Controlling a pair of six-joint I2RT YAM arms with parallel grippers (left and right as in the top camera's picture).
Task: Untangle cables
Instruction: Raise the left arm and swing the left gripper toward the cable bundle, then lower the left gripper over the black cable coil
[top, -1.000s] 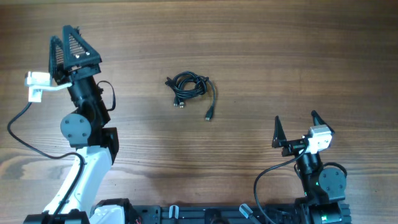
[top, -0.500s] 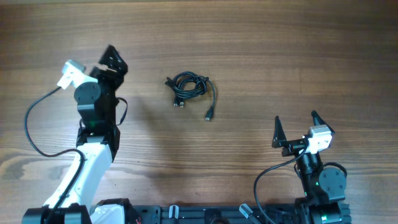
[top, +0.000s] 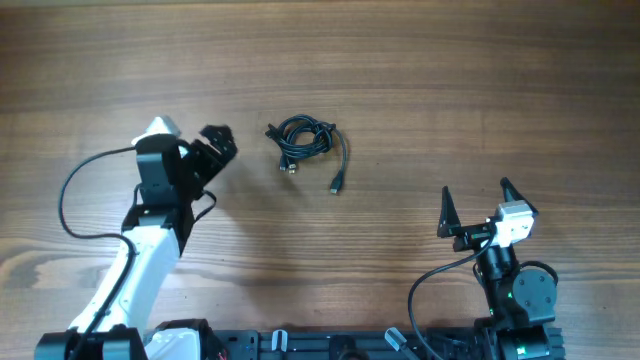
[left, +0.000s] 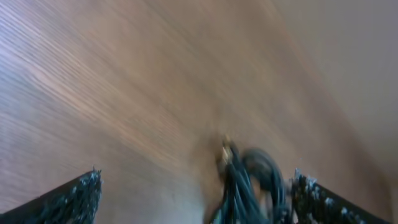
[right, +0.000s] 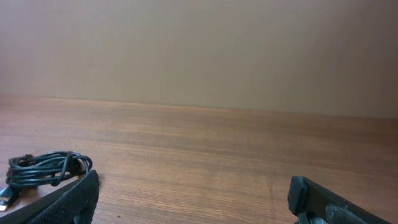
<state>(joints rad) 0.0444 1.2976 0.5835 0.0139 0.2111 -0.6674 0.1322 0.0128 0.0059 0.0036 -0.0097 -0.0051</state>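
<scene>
left end effector swung toward cables, now near, not touching

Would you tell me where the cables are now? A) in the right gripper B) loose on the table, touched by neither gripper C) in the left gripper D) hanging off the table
B: the cables lie bundled on the table, the open left gripper short of them and the open right gripper far off.

you have the cables on the table, the left gripper just left of them (not touching), and the right gripper well apart, rightward and nearer the base.
</scene>
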